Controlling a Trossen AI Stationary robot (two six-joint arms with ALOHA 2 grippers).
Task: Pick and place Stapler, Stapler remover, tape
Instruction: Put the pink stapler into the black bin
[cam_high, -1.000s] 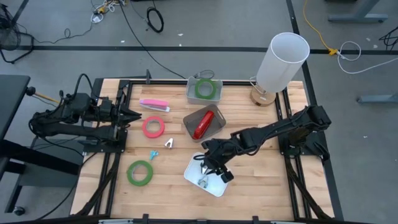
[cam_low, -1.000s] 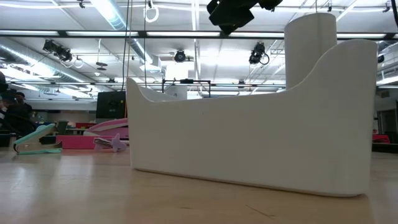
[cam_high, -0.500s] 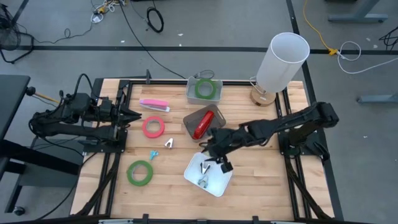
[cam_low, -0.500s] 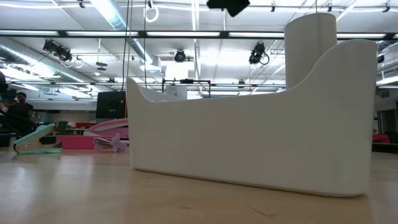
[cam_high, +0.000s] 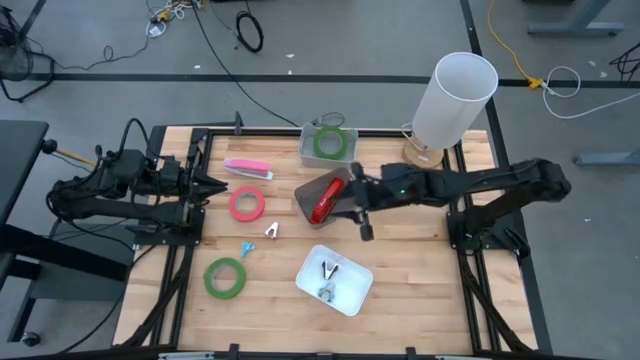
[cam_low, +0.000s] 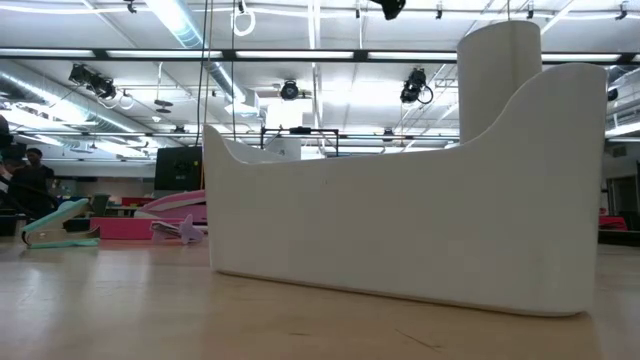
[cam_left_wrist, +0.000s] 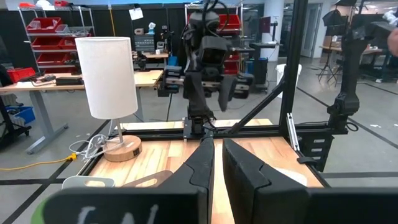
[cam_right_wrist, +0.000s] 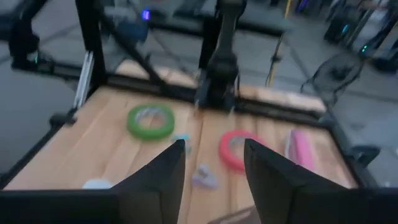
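A robotics lab or industrial workshop hall is shown. A wooden table (cam_high: 400, 270) framed in black metal rails is set on a grey concrete floor (cam_high: 330, 90), across which loose cables (cam_high: 250, 30) are trailed. In the low view, a high open ceiling is seen with exposed ducts (cam_low: 60, 85), strip lights (cam_low: 175, 20) and hanging fixtures. In the left wrist view, red storage bins on shelving (cam_left_wrist: 46, 43), further workbenches (cam_left_wrist: 43, 81) and black equipment racks are seen behind the table. A person (cam_low: 30, 185) is visible far off at the low view's edge.
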